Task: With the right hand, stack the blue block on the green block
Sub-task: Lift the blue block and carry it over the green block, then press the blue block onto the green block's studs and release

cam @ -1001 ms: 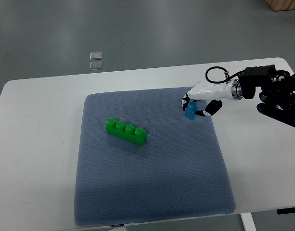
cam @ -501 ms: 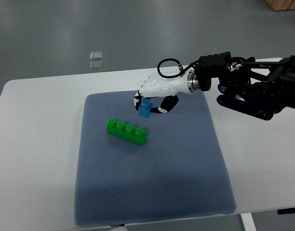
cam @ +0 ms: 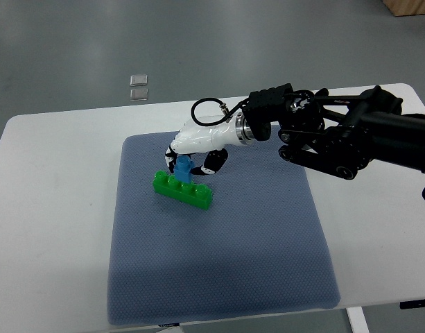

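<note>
blue block (cam: 184, 166) sits pinched in the curled fingers (cam: 175, 154) of the right hand (cam: 195, 147), directly above the green block (cam: 183, 189) and touching or nearly touching its studded top near the middle; whether it is fully seated cannot be told from this angle. the white hand reaches in from the right on a black arm (cam: 344, 135) that crosses the table's far right portion, with a black cable (cam: 206, 111) looping at the wrist. one finger shows on the block's left side and another on its right, so the block is only partly seen between them.

green block, a 4-stud brick, lies flat and angled on the blue-grey mat (cam: 219, 277), its left end farther from the camera than its right end. the mat covers the middle of the white table (cam: 53, 229), with bare tabletop on both sides. beyond the table's far edge is a grey floor (cam: 233, 41), where 2 small clear squares (cam: 138, 87) lie one behind the other. a strip of wood-coloured furniture (cam: 410, 7) shows in the top right corner.

the near half of the mat is open, as is the stretch left of the green block. the mat's near edge runs close to the table's near edge. the arm fills much of the space right of the stack.
</note>
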Action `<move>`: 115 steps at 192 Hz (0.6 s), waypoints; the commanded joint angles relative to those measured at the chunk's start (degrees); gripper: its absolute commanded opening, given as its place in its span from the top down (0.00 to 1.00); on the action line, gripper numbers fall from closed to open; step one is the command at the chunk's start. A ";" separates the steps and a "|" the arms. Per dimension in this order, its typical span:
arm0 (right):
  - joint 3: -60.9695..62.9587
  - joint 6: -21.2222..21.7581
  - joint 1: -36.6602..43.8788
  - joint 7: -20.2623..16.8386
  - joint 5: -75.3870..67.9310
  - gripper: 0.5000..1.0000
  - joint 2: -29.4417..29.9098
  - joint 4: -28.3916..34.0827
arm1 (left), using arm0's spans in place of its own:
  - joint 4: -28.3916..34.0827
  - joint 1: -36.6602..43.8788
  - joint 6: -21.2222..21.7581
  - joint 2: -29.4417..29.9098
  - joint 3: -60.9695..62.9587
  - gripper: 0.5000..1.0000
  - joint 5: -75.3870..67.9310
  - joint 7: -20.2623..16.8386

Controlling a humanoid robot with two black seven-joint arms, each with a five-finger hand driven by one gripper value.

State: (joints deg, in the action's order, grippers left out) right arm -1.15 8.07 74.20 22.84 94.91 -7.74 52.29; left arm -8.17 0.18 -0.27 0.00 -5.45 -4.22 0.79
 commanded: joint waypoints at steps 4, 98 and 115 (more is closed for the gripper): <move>-0.87 0.10 -0.54 0.01 0.10 0.90 0.71 -0.79 | 0.00 0.00 0.01 0.00 0.00 0.00 0.00 0.09; -1.66 0.19 -1.42 0.01 0.28 0.90 1.85 -1.23 | 0.00 0.00 0.01 0.00 0.00 0.00 0.00 0.00; -1.66 0.19 -1.51 0.01 0.28 0.90 1.85 -1.23 | 0.00 0.00 0.01 0.00 0.00 0.00 0.00 0.00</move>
State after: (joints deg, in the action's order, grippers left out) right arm -2.81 8.35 72.80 22.84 95.19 -5.89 51.11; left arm -8.17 0.18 -0.27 0.00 -5.45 -4.22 0.79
